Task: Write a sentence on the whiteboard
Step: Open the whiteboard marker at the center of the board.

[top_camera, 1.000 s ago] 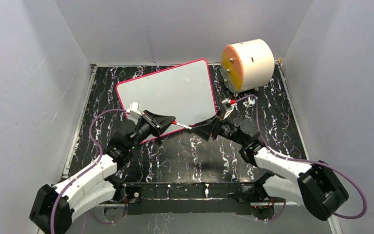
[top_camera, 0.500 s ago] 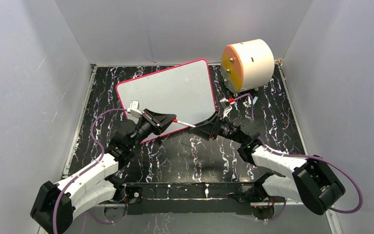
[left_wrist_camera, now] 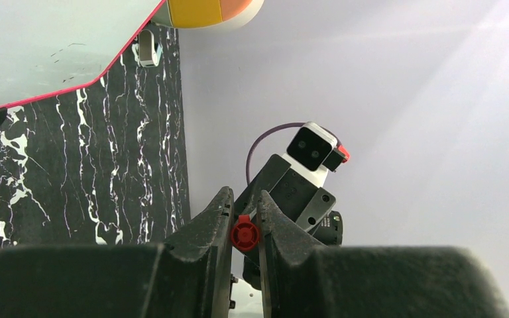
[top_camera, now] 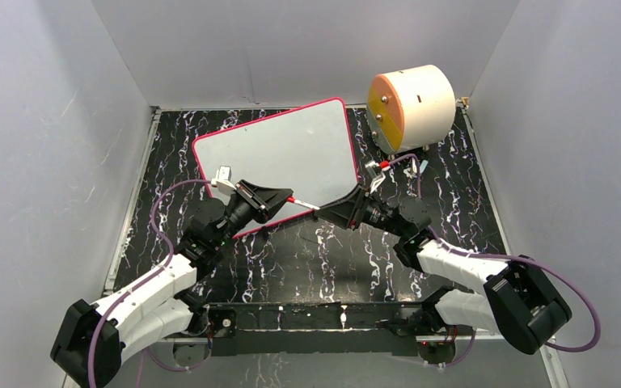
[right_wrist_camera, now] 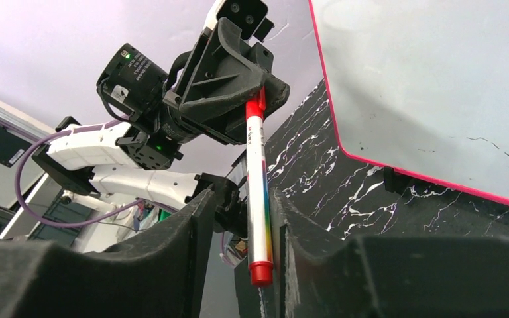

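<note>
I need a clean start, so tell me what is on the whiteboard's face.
The whiteboard shows no lettering, only a few faint dark specks by its near edge. The left gripper, shut on the marker, covers part of that edge from above.

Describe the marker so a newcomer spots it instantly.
Find the pink-framed whiteboard. Just off its near edge the left gripper and right gripper meet. The marker is the slim white pen with red ends spanning between their bulky black jaws.
</note>
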`<move>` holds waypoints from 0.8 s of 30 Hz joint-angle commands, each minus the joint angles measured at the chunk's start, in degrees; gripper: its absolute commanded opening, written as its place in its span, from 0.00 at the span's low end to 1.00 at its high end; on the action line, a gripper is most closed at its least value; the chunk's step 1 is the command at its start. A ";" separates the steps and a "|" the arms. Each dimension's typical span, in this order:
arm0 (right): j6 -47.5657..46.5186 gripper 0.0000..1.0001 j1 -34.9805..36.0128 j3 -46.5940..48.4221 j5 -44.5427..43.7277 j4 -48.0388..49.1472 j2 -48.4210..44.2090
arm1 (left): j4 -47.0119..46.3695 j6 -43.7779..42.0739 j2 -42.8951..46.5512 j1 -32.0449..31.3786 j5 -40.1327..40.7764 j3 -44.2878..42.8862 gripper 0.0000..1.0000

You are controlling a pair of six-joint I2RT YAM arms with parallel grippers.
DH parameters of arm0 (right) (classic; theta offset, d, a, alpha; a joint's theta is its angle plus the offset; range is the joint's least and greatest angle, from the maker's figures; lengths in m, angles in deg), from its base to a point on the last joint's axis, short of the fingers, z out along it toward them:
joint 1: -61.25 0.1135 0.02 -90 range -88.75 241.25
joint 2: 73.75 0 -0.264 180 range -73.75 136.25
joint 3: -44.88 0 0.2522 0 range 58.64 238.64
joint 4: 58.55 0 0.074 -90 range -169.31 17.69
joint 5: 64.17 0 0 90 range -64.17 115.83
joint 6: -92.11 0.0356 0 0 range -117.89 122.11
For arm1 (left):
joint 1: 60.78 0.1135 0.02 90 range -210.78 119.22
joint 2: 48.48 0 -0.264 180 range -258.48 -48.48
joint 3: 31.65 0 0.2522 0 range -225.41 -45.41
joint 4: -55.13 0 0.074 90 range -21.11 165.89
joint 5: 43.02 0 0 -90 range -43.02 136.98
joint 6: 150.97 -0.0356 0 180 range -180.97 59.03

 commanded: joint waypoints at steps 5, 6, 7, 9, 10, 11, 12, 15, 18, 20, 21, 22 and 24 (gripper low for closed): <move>0.57 0.25 -0.06 2.13 0.60 4.58 0.17 | -1.49 -0.90 0.26 -0.08 0.67 0.09 0.00; 0.56 0.21 -0.07 1.99 0.49 4.64 0.14 | -1.53 -0.74 0.30 -0.08 0.75 0.21 0.00; 0.56 0.17 -0.08 1.89 0.46 4.80 0.17 | -1.57 -0.56 0.42 -0.08 0.89 0.37 0.00; 0.51 0.08 -0.04 1.80 0.37 4.93 0.19 | -1.67 -0.24 0.85 -0.08 1.40 0.84 0.00; 0.43 0.04 -0.04 1.65 0.26 4.93 0.11 | -1.66 0.07 1.16 -0.08 1.84 1.11 0.00; 0.46 0.00 -0.07 1.47 0.02 4.92 -0.05 | -1.78 0.35 1.50 -0.08 2.55 1.45 0.00; 0.42 0.00 -0.03 1.15 -0.27 4.92 -0.30 | -1.95 0.58 1.84 -0.08 2.90 1.75 0.00; -0.04 0.00 -0.03 0.47 -0.82 4.35 -1.06 | -2.18 1.32 3.02 -0.08 4.73 2.65 0.00; -1.16 0.00 -0.03 0.36 -0.79 2.50 -2.00 | -2.71 2.00 4.68 -0.08 6.84 3.87 0.00; -1.98 0.00 -0.03 -0.01 -0.65 1.77 -2.73 | -2.95 2.03 6.03 -0.08 9.41 4.46 0.00; -2.30 0.00 -0.06 -0.27 -0.80 1.17 -3.20 | -2.98 1.96 6.67 -0.08 10.36 4.73 0.00; -2.77 0.00 -0.09 -0.53 -0.99 0.51 -3.71 | -2.98 1.85 7.51 -0.07 11.10 4.94 0.00; -3.54 0.00 -0.13 -1.06 -1.08 -0.53 -4.73 | -3.10 1.68 8.44 -0.08 12.40 5.29 0.00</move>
